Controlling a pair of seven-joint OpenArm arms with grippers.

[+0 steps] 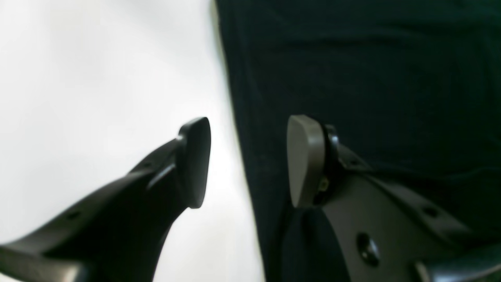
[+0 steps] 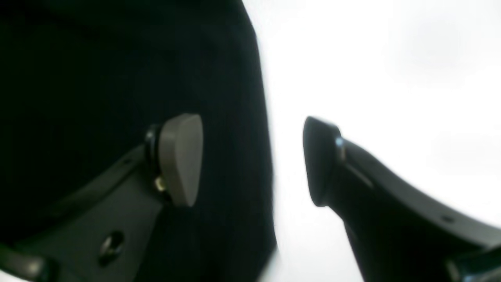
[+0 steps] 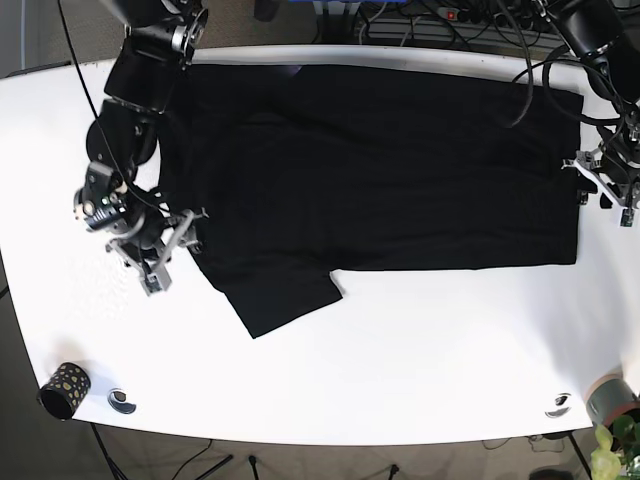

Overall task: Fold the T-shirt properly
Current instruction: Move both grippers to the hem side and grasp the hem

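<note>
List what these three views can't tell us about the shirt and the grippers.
- T-shirt far sleeve: base view, the arm covers it.
- Shirt fabric detail and edge: left wrist view, blurred.
- Right gripper contact with cloth: right wrist view, dark and blurred.
- Left gripper height above table: cannot tell.

Even bright light; both wrist views are blurred, the white bench (image 3: 400,370) overexposed, shadows faint.

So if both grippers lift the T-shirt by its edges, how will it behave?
The T-shirt lies flat with soft creases, so it will probably go limp and sag between the left gripper and right gripper. Its loose sleeve will likely dangle.
</note>
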